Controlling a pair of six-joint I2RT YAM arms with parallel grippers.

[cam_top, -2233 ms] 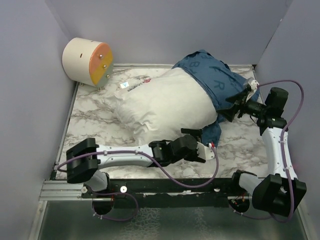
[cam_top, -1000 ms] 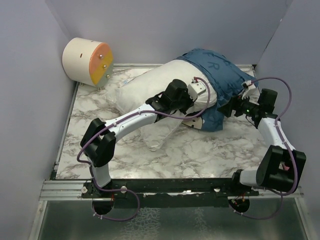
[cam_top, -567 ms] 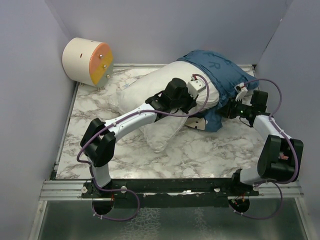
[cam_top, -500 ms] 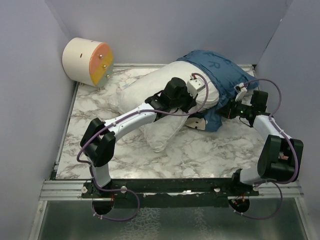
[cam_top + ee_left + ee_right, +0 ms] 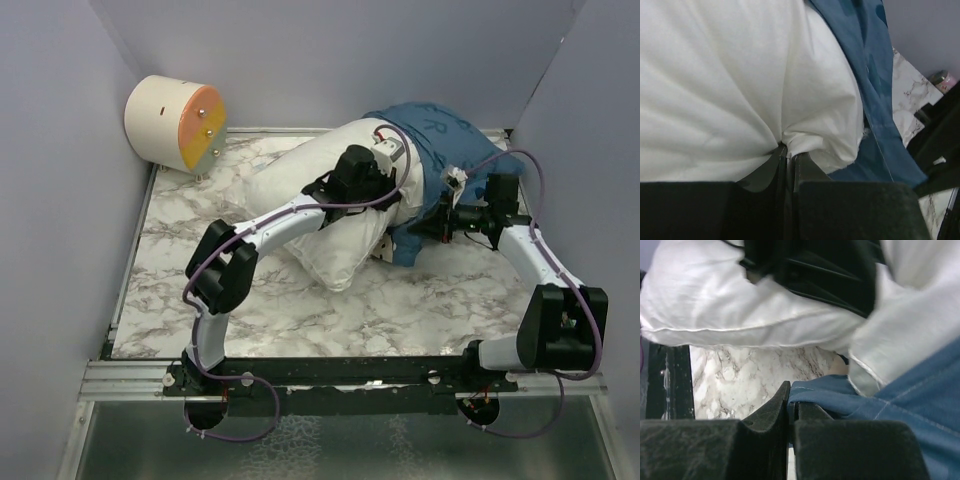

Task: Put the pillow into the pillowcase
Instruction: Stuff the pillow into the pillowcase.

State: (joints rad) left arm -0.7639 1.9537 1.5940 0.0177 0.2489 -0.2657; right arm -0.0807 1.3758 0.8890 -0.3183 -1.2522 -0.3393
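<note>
The white pillow (image 5: 300, 195) lies across the marble table, its right end inside the blue pillowcase (image 5: 445, 130) at the back right. My left gripper (image 5: 786, 150) is shut on a pinched fold of the pillow (image 5: 715, 75), right beside the pillowcase's (image 5: 867, 65) opening. In the top view it (image 5: 385, 185) rests on the pillow's right part. My right gripper (image 5: 790, 396) is shut on the lower hem of the pillowcase (image 5: 900, 400), just above the table and under the pillow (image 5: 715, 310). From above it (image 5: 420, 227) sits at the case's front edge.
A cream cylinder with an orange face (image 5: 172, 122) stands in the back left corner. Purple walls close in the marble table (image 5: 190, 250) on three sides. The left arm (image 5: 815, 265) is to the left of my right gripper.
My right gripper has moved left and closed on the pillowcase's lower hem. The left arm has pushed the pillow further back and right, into the case.
</note>
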